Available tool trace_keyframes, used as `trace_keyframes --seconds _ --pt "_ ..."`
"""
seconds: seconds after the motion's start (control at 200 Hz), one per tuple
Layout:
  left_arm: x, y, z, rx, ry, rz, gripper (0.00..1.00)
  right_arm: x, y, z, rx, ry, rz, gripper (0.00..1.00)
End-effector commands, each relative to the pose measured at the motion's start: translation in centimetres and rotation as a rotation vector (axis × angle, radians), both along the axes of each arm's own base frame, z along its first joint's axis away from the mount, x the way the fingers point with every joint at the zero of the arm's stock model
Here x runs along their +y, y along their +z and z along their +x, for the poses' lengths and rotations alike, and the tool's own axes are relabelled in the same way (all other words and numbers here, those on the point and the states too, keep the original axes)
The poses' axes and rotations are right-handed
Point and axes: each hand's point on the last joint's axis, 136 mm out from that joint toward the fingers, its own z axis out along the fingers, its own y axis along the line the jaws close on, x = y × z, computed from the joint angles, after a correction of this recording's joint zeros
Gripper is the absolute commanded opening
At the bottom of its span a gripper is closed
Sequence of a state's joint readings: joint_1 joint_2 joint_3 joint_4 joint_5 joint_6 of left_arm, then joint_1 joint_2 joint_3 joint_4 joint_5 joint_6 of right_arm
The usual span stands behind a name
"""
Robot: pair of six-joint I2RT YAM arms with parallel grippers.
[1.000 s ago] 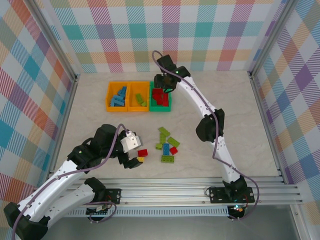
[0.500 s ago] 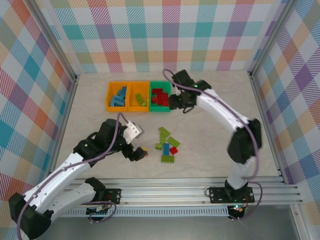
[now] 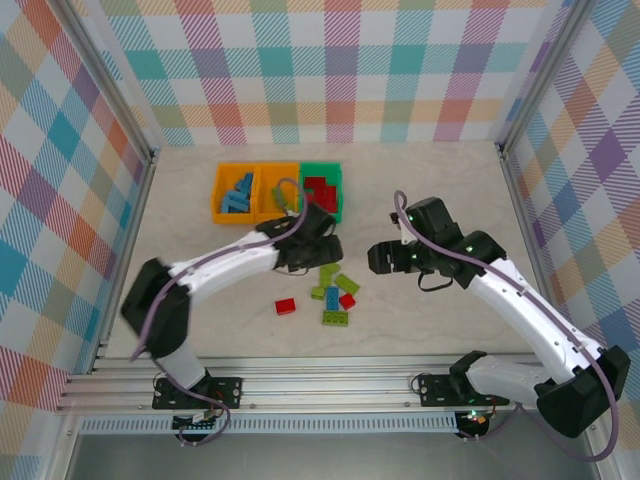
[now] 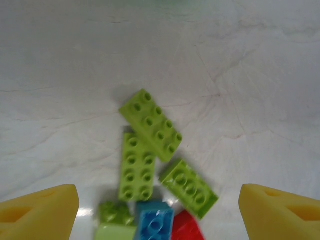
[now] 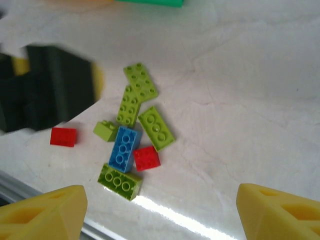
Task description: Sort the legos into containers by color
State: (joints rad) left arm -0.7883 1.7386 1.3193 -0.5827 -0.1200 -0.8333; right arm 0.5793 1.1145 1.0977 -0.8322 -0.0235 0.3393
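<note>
Tightly clustered legos (image 3: 346,283), left arm (image 3: 240,262) just beside

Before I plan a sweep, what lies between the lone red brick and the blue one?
A small lime green brick beside the blue brick, otherwise bare table; right wrist view.

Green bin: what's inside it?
Red bricks lie in the green bin. The left arm covers its near end, so anything there is hidden.

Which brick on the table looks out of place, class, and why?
One red brick lies alone, left of and apart from the mixed cluster of red, blue and lime green bricks. Nothing looks damaged.
</note>
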Motion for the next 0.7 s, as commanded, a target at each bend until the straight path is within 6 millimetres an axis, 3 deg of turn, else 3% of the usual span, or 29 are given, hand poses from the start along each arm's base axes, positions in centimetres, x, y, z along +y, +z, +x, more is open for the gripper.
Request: trace_keyframes --seconds 0.0,0.26,0.43,0.56,0.695 --pt "0.4 -3.1 0.4 0.110 0.145 0.098 0.83 -0.1 -0.3 -1.3 0.043 -0.001 0.022 0.80" --pt "-1.3 -7.0 2.3 0.147 0.136 0.149 0.71 -0.5 0.0 -1.3 0.007 -0.005 0.019 0.82" --pt "-1.3 -9.0 2.3 0.172 0.118 0.170 0.55 -0.7 -0.3 -1.0 0.009 -0.014 0.005 0.83" --pt "-1.0 -9.4 2.4 0.164 0.107 0.181 0.36 -0.4 -0.5 -0.9 0.016 -0.017 0.020 0.83" --pt "-1.2 -8.6 3.1 0.130 0.088 0.162 0.25 -0.2 -0.4 -0.9 0.019 -0.020 0.032 0.84"
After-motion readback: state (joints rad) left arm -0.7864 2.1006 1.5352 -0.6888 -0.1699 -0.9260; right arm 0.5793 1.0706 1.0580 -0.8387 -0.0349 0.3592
